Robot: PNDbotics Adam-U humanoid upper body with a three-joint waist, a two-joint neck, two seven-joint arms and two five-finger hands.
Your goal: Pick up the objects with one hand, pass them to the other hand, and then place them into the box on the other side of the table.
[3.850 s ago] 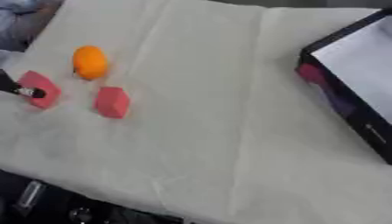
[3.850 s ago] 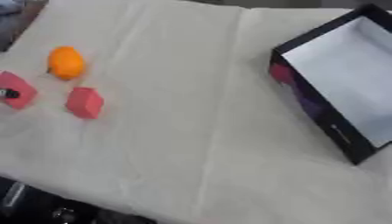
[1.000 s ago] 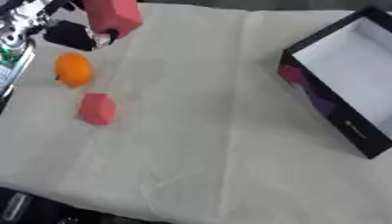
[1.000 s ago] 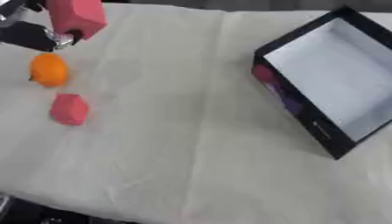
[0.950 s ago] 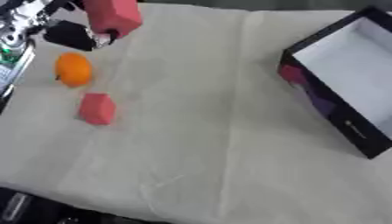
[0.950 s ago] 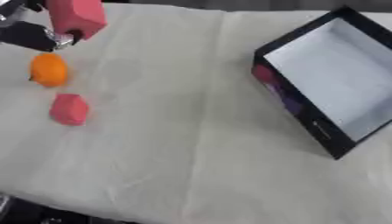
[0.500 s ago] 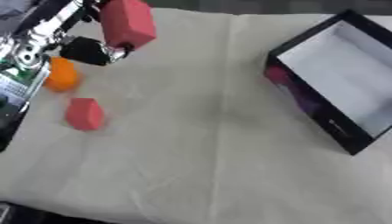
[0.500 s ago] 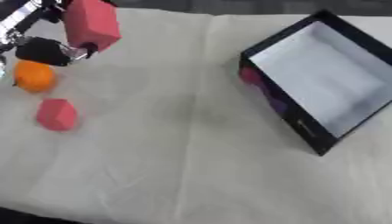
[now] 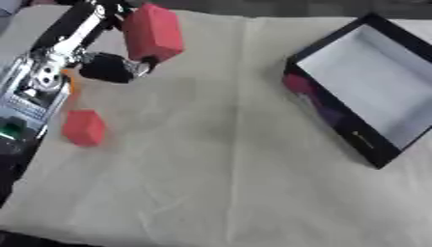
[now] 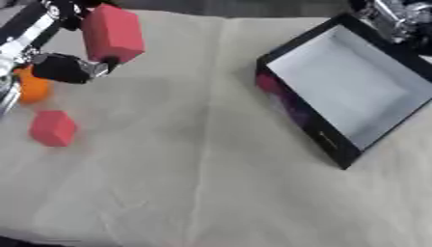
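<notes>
three things are seen on the left side of the cloth-covered surface (image 9: 236, 169): a red block (image 9: 154, 32) held up in the air, a smaller red block (image 9: 84, 127) lying on the cloth, and an orange ball (image 10: 32, 87) just beyond it, partly hidden by the arm in the left eye view. the raised block is pinched by the fingers (image 9: 118, 67) of the left hand (image 10: 67, 67), which are curled under and behind it near the upper left corner. the box (image 10: 354, 91) is set at the right side, open and tilted, with a white inside and nothing seen in it; something pink shows at its outer left wall, too unclear to name. the right hand (image 10: 397, 17) is glimpsed at the upper right corner of the right eye view, beyond the box; whether its fingers are spread or closed cannot be told.

the hand-over is judged not yet done, since the two hands are well apart. the main risk is that the block is dropped during the pass, if it is released by the left hand before it is properly taken by the other. the block is held by one end, so it could also be twisted out of the pinch. on the way over, the box rim could be knocked by the right arm.
</notes>
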